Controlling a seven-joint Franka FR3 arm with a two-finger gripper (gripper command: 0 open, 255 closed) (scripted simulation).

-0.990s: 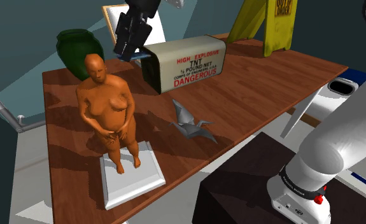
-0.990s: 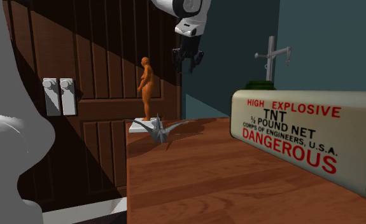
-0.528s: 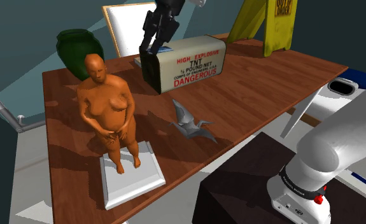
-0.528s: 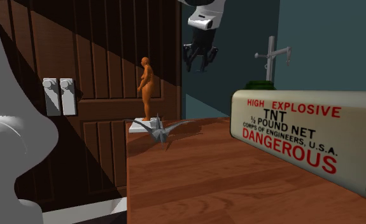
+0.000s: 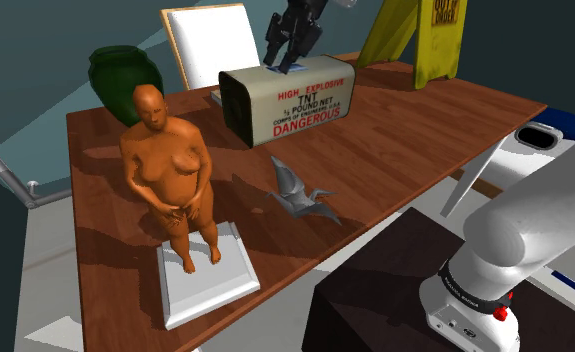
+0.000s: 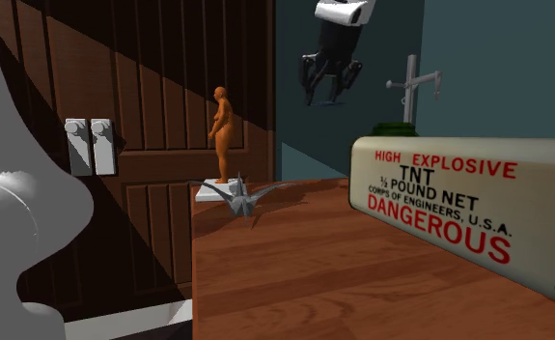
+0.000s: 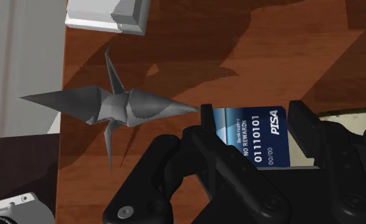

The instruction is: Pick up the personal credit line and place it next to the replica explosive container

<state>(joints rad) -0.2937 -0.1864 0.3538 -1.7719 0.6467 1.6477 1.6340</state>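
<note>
A blue credit card point(image 7: 254, 137) with white print is clasped between the two black fingers of my gripper point(image 7: 256, 121), which is shut on it. In the shoulder view the gripper point(image 5: 287, 60) hangs just over the back top edge of the olive-and-white TNT box point(image 5: 290, 100). That box lies on its side on the wooden table point(image 5: 425, 130). From the second exterior view the gripper point(image 6: 328, 92) is well above the tabletop, behind the TNT box point(image 6: 468, 208) and to its left.
An orange nude figure point(image 5: 170, 170) on a white base stands at the table's near left. A grey origami crane point(image 5: 297, 190) lies in front of the box. A green vase point(image 5: 125, 70), a white panel point(image 5: 210, 35) and a yellow floor sign point(image 5: 415, 35) stand behind.
The gripper, with the card in it, has travelled toward the shoulder view's right, from beside the box's left end to over its top. It has also risen in the second exterior view.
</note>
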